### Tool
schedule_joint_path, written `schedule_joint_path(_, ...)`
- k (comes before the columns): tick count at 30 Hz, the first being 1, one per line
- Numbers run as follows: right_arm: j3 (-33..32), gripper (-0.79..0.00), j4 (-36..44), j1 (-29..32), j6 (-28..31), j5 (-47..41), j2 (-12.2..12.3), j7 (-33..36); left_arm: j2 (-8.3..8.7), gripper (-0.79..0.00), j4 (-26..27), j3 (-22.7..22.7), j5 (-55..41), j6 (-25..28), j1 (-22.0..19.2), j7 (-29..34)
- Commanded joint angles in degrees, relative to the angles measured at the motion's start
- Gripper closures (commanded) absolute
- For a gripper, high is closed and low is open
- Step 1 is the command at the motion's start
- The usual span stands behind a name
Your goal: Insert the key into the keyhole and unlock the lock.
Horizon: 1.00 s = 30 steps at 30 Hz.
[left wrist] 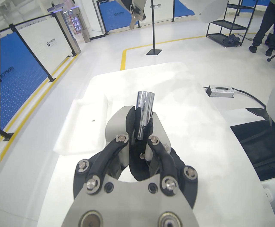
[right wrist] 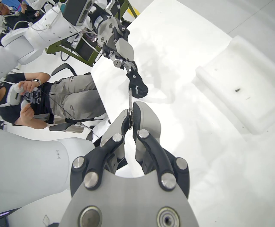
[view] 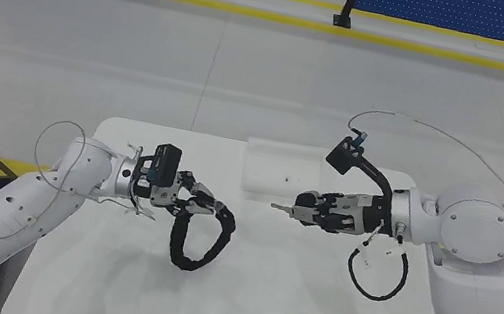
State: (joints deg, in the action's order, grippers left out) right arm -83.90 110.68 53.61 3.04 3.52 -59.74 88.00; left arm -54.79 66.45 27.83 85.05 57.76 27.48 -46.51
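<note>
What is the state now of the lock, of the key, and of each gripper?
lock: held in the air by the left gripper, keyhole facing the key, no key in it.
key: held by the right gripper, blade pointing toward the lock, not yet touching it.
left gripper: shut on the lock.
right gripper: shut on the key.

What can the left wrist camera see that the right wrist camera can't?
Just in the left wrist view: the grey rectangular power box beside the table, and the black metal shelf rack.
Just in the right wrist view: the round keyhole on the lock's end.
In both: the shiny chrome cylinder lock gripped by the left end effector, the flat silver metal key gripped by the right end effector, and the white foam tray.
</note>
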Motion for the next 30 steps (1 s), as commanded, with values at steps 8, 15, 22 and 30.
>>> schedule_joint_path(8, 1.2, 0.000, 2.0, -1.9, -9.3, -7.5, 3.2, 0.0, -0.51, 0.000, 5.7, 1.3, 5.3, -3.7, -0.8, -3.7)
schedule_joint_path(15, 1.1, 0.000, 2.0, -2.0, -9.5, -7.7, 3.3, 0.0, -0.61, 0.000, 5.9, 1.3, 5.3, -4.0, -0.8, -4.0)
schedule_joint_path(22, 1.1, 0.000, 2.0, -2.0, -9.5, -7.7, 3.3, 0.0, -0.61, 0.000, 5.9, 1.3, 5.3, -4.0, -0.8, -4.0)
schedule_joint_path(30, 3.4, 0.000, 4.9, -2.2, -12.0, -4.5, 4.1, 0.0, -0.77, 0.000, 6.7, 1.8, 2.5, -4.7, 1.1, -2.7)
